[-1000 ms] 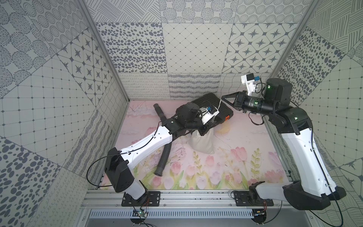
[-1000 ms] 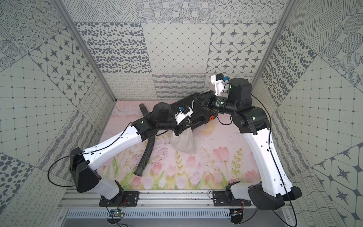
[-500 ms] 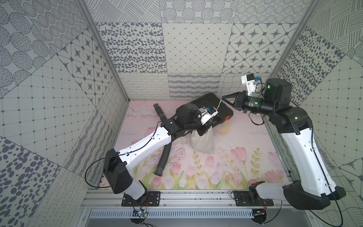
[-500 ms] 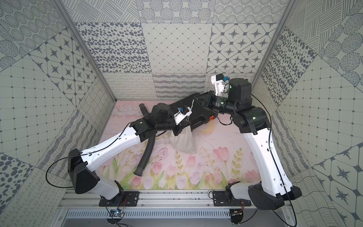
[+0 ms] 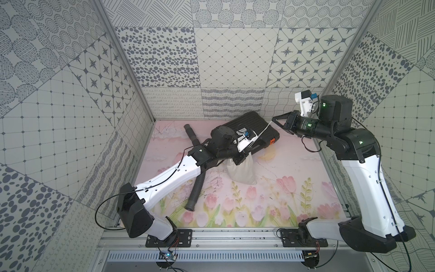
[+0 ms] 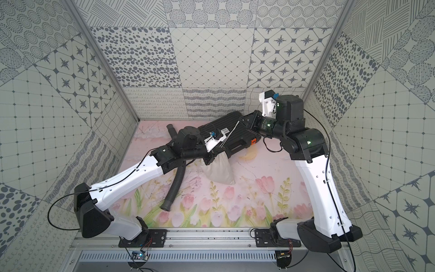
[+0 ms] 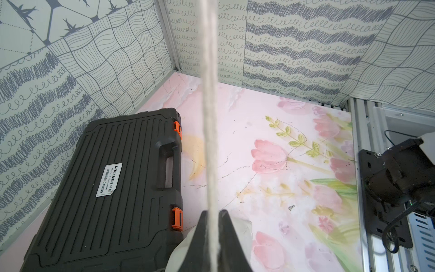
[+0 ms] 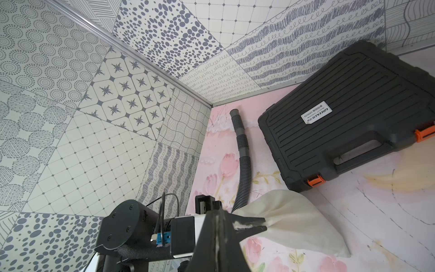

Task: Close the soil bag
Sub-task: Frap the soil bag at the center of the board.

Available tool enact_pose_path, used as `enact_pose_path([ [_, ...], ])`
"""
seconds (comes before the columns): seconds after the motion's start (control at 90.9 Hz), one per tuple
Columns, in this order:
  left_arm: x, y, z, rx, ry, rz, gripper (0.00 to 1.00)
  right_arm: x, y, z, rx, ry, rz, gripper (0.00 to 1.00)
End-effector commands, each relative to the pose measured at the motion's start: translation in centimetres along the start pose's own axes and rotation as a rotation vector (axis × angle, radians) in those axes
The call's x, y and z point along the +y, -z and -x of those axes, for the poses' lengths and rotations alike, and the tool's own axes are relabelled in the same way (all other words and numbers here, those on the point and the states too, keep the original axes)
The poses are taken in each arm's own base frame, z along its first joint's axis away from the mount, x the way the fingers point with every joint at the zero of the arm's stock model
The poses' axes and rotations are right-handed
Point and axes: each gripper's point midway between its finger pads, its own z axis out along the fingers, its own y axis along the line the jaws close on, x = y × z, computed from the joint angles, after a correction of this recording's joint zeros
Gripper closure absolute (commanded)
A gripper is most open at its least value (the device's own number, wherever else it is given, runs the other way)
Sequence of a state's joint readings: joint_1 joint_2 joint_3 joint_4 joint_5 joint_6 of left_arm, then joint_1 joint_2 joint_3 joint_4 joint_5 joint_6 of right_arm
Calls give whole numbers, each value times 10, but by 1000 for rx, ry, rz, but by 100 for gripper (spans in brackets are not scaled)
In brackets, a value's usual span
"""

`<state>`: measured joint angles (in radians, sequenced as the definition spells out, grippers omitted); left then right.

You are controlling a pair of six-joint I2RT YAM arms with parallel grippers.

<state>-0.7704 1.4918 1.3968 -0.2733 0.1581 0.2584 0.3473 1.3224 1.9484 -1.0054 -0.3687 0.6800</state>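
The left gripper point(image 8: 264, 224) is pinched shut on the gathered mouth of the soil bag point(image 5: 241, 173). The bag lies on the floral mat point(image 5: 294, 183) at the centre of both top views, just below the black case point(image 5: 248, 120). From the mouth the cord point(image 5: 263, 130) runs taut toward the upper right into the right gripper point(image 5: 273, 119), which is clamped tight on it. A black ribbed hose point(image 5: 195, 188) lies left of the bag.

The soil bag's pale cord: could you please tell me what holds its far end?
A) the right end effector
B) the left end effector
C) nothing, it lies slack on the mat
A: the cord runs taut from the soil bag to the shut right end effector.
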Motion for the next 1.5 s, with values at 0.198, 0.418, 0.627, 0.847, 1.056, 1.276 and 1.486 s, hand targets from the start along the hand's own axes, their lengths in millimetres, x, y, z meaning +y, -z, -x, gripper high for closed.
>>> enact_pose_path([
  [0.198, -9, 15, -79, 315, 39, -1, 100, 66, 51, 64, -294, 129, 198, 100],
  [0.418, -22, 14, -37, 104, 68, -78, 84, 95, 10, 21, -118, 132, 341, 100],
  [0.627, -17, 12, -2, -16, 53, -80, 61, 113, -3, 3, -55, 154, 392, 100],
  [0.847, 3, 14, 30, -111, 55, 11, 41, 116, -1, 3, -54, 155, 402, 100],
  [1.056, 17, 13, 46, -185, 99, 66, 29, 116, -2, 2, -50, 155, 403, 100],
  [1.276, 39, 18, 52, -218, 116, 169, 23, 118, -3, -1, -38, 155, 411, 100],
  [1.486, 46, 19, 68, -286, 167, 117, 27, 117, -5, -7, -9, 150, 421, 100],
])
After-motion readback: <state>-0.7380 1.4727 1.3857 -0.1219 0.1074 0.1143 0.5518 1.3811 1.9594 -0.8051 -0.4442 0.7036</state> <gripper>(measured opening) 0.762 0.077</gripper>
